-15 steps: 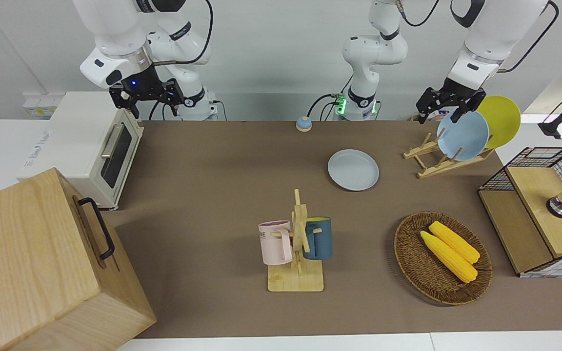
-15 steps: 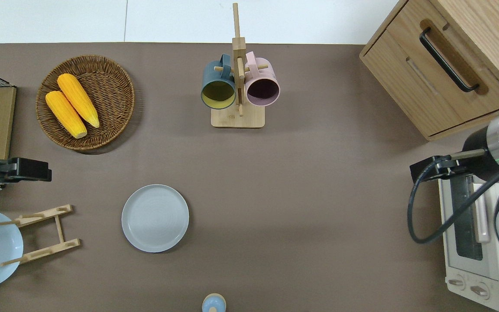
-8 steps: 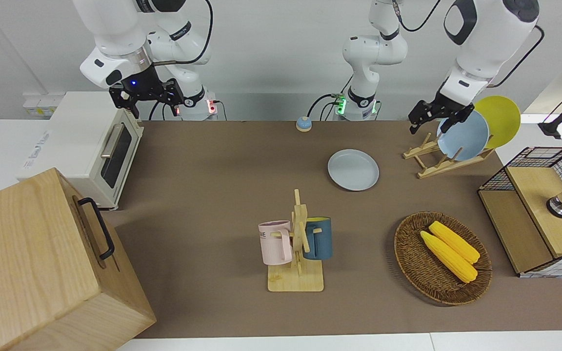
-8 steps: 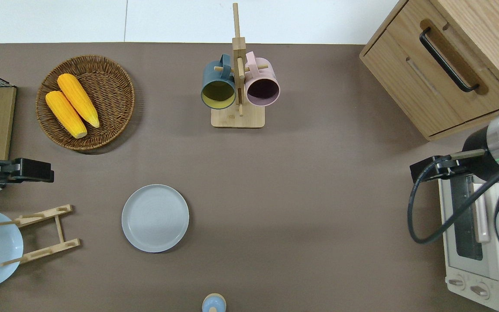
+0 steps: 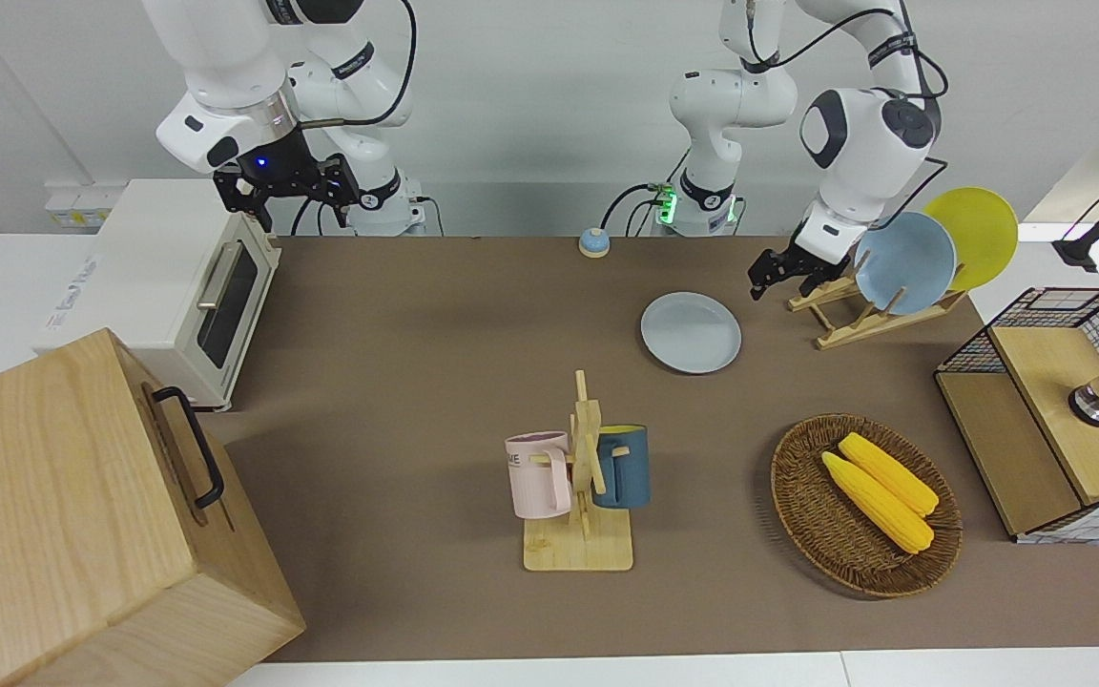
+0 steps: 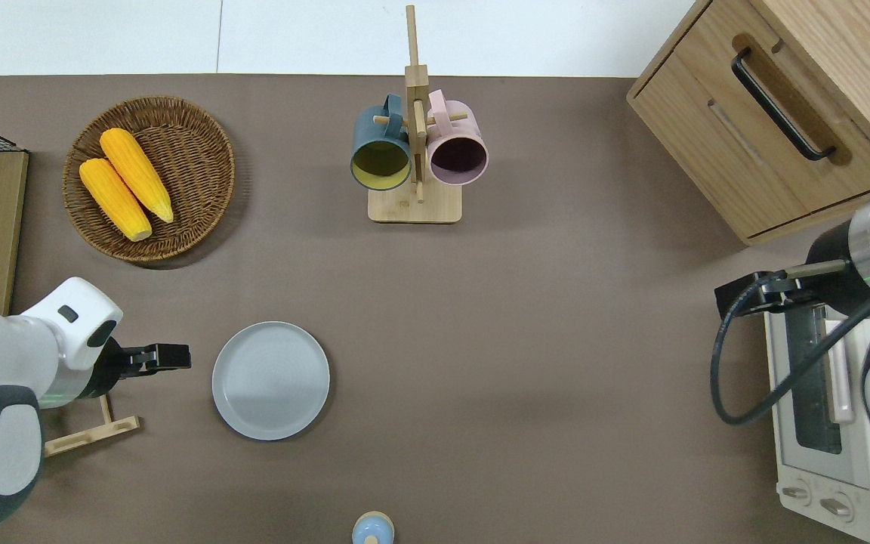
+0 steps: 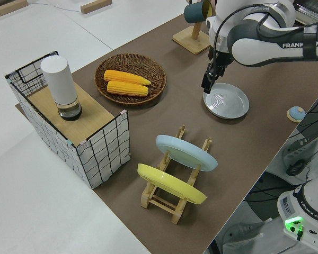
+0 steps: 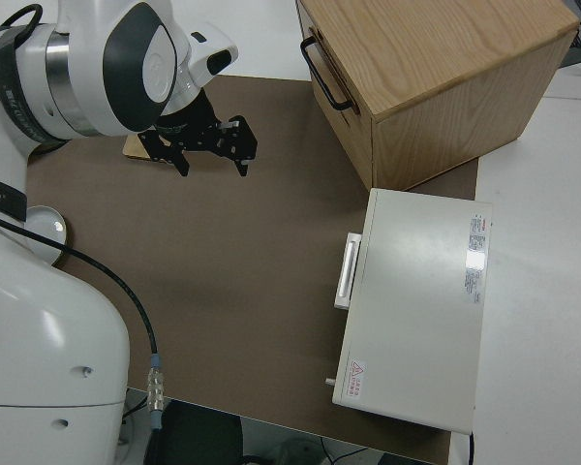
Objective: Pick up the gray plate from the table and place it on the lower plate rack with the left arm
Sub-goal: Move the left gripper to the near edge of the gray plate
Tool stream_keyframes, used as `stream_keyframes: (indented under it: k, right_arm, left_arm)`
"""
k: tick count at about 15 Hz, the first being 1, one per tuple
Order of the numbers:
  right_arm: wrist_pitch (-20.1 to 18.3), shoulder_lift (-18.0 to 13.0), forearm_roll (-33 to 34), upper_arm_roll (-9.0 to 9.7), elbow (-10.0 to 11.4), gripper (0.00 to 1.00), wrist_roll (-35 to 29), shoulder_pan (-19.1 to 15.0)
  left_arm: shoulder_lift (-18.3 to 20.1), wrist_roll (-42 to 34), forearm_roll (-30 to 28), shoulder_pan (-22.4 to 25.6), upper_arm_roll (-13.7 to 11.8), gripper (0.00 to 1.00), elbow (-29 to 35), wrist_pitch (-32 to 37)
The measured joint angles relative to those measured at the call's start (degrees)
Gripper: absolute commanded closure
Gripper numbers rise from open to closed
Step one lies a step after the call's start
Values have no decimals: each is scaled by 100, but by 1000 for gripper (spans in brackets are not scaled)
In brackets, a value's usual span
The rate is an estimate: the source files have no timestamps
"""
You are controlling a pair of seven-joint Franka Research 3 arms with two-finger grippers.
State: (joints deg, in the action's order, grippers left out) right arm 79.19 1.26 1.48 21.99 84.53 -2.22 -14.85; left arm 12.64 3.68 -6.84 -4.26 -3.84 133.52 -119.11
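Overhead view: the brown table (image 6: pixel 556 363) carries, at the right arm's end, a wooden drawer cabinet (image 6: pixel 782 98) with a black handle and, nearer to the robots, a white toaster oven (image 6: pixel 831 446); the right arm is parked and its gripper (image 8: pixel 210 147) has its fingers spread. At the left arm's end stands a wire-sided wooden shelf (image 7: pixel 69 127) with a white cylinder (image 7: pixel 61 84) on top. Next in size is the wicker basket (image 6: pixel 149 178) holding two corn cobs (image 6: pixel 125 183), farther from the robots than the lower plate rack (image 7: pixel 172 182). That rack holds a light blue plate (image 5: pixel 904 263) and a yellow plate (image 5: pixel 971 237) leaning in its slots, with pegs free at the end toward the gray plate (image 6: pixel 270 380). The gray plate lies flat on the table, beside the rack toward the middle, untouched. The left arm's gripper (image 6: pixel 159 357) hangs over the table between the rack and the gray plate, just beside the plate's rim, empty; its fingers are parted. Farther out, a wooden mug stand (image 6: pixel 414 162) holds a dark blue mug (image 6: pixel 380 151) and a pink mug (image 6: pixel 458 149). A small blue bell (image 6: pixel 372 527) sits at the table edge nearest the robots
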Motion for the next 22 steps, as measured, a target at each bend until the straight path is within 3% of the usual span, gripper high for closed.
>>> stream_keyframes:
  k: [6, 13, 15, 16, 17, 18, 19, 22]
  right_arm:
    - [0, 0, 0, 0, 0, 17, 0, 0]
    - [0, 0, 0, 0, 0, 17, 0, 0]
    - [0, 0, 0, 0, 0, 17, 0, 0]
    - [0, 0, 0, 0, 0, 17, 0, 0]
    - [0, 0, 0, 0, 0, 17, 0, 0]
    - [0, 0, 0, 0, 0, 17, 0, 0]
    - [0, 0, 0, 0, 0, 17, 0, 0]
    - [0, 0, 0, 0, 0, 17, 0, 0]
  left_arm:
    - [-63, 245, -234, -98, 122, 5, 959, -1135]
    - [-693, 404, -243, -206, 178, 11, 1096, -1703]
    - [-815, 418, -244, -207, 178, 204, 1096, -1798]
    - [-849, 425, -244, -213, 177, 450, 1096, -1827]
    - [-867, 440, -244, -228, 178, 635, 1096, -1840]
    - [-871, 458, -244, -245, 178, 918, 1096, -1842]
    - [-871, 513, -244, -264, 178, 999, 1096, -1843]
    - [-873, 665, -244, -291, 178, 1000, 1096, -1843]
